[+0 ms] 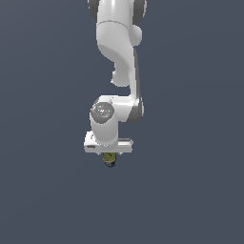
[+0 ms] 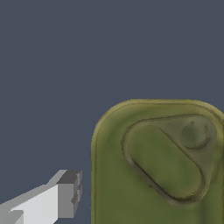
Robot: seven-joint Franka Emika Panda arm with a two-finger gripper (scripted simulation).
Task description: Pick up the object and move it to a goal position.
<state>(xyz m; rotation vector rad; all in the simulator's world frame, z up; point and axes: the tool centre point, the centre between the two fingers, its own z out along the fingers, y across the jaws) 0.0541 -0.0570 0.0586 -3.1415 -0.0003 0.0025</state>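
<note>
Under the pincer (image 1: 109, 155) sits the can (image 1: 109, 159), not gripped yet; next comes closing the fingers on it.

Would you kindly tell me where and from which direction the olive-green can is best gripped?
Grip the olive-green can across its narrow width, on the long flat sides, coming straight down from above. The wrist view shows an oblong top with rounded corners and a pull tab, so the straight sides suit the pads better than the ends. The pincer already sits right over it; one finger stands beside an edge.
</note>
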